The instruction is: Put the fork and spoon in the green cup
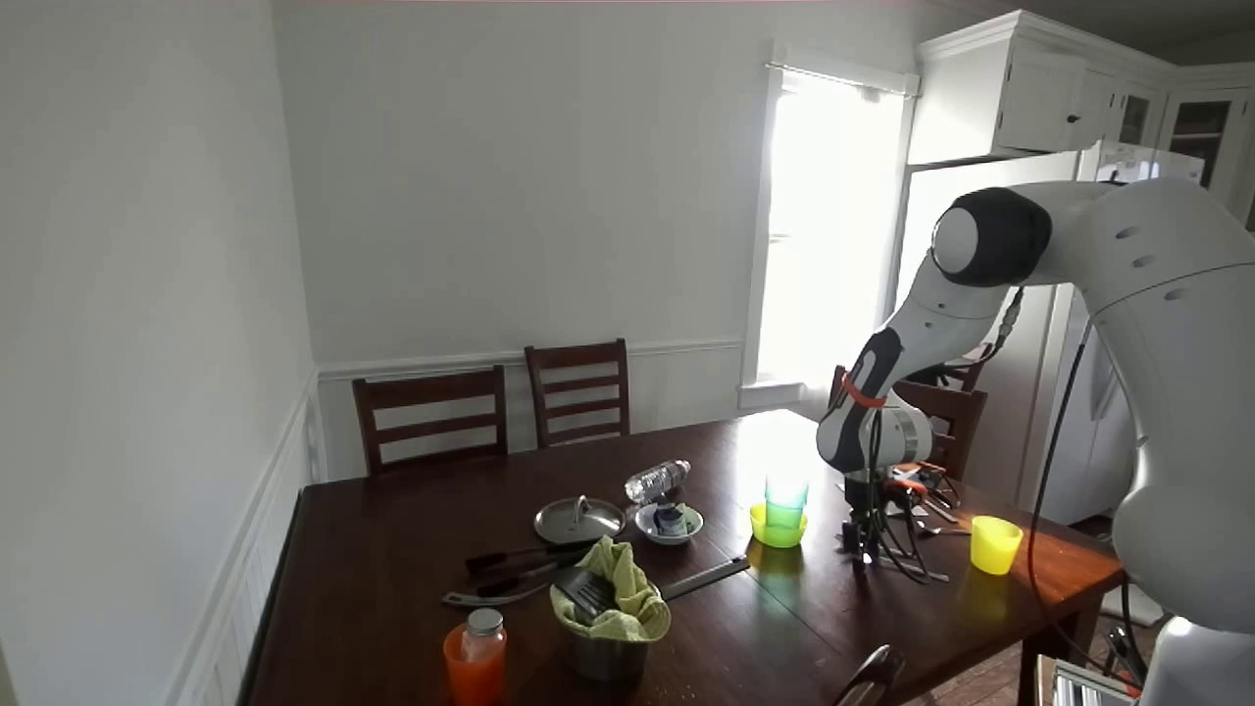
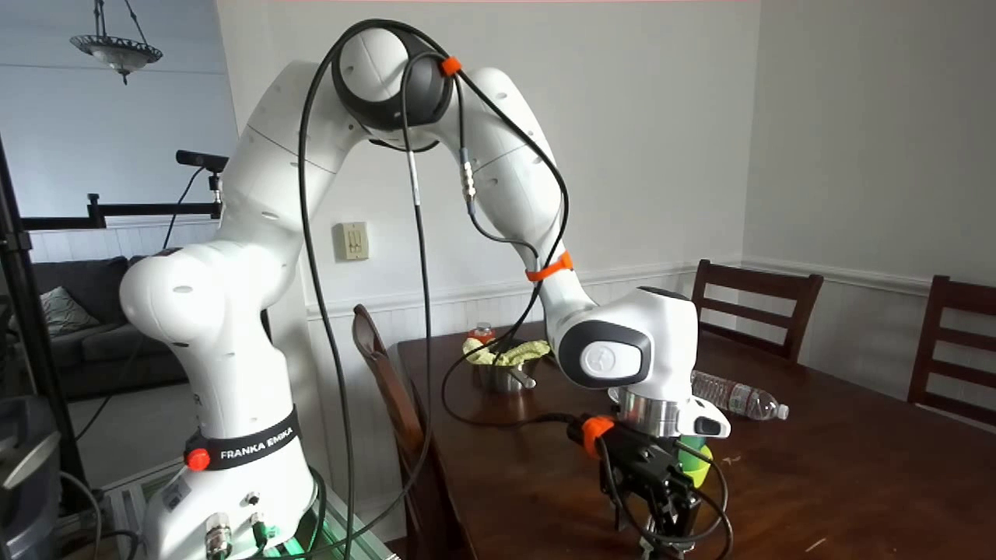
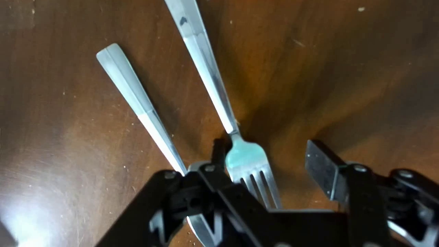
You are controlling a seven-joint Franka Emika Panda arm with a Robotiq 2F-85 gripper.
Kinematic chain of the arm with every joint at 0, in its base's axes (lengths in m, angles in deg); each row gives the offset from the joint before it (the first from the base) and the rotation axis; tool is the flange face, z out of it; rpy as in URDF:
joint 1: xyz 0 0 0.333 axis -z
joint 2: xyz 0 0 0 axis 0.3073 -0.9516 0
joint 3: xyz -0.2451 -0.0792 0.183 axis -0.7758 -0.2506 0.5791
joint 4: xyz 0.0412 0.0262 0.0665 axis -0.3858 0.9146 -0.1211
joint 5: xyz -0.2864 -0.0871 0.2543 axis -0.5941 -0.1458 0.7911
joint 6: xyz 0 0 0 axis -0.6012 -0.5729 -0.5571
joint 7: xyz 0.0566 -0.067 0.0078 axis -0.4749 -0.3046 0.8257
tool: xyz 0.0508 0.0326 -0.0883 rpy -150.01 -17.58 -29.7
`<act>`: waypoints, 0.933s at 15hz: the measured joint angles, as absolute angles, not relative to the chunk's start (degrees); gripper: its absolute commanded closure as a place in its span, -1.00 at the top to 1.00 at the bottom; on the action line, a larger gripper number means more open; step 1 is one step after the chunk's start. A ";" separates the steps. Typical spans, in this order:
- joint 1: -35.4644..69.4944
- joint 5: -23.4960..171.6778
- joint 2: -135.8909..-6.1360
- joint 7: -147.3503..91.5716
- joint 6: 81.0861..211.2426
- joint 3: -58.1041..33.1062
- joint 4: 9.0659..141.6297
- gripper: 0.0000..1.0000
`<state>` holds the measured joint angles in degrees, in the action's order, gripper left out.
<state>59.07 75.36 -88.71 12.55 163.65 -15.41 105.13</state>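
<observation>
The silvery fork (image 3: pixel 247 156) lies on the dark wooden table in the wrist view, its head between the fingers of my open gripper (image 3: pixel 269 161). The left finger is right beside the fork's head; I cannot tell if they touch. A gap separates the right finger's pad (image 3: pixel 319 168) from the fork. Left of the fork lies the spoon (image 3: pixel 137 99), its lower part partly hidden behind the left finger. In an exterior view the gripper (image 1: pixel 859 561) points down close to the tabletop. The translucent green cup (image 1: pixel 784 512) appears to stand in a yellow-green bowl (image 1: pixel 778 538).
A yellow cup (image 1: pixel 996 545) stands on the gripper's far side from the green cup. Further along are a white bowl (image 1: pixel 670 526), a water bottle (image 1: pixel 658 481), a lid (image 1: pixel 579 522), a pot with a cloth (image 1: pixel 610 628) and an orange cup (image 1: pixel 476 669).
</observation>
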 measured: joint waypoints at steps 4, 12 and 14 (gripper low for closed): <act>58.96 74.78 -88.56 13.15 163.38 -15.84 104.57 -0.87; 58.78 74.43 -88.44 13.51 162.92 -15.98 104.40 -0.85; 58.75 74.42 -88.41 13.59 162.92 -15.98 104.40 -0.85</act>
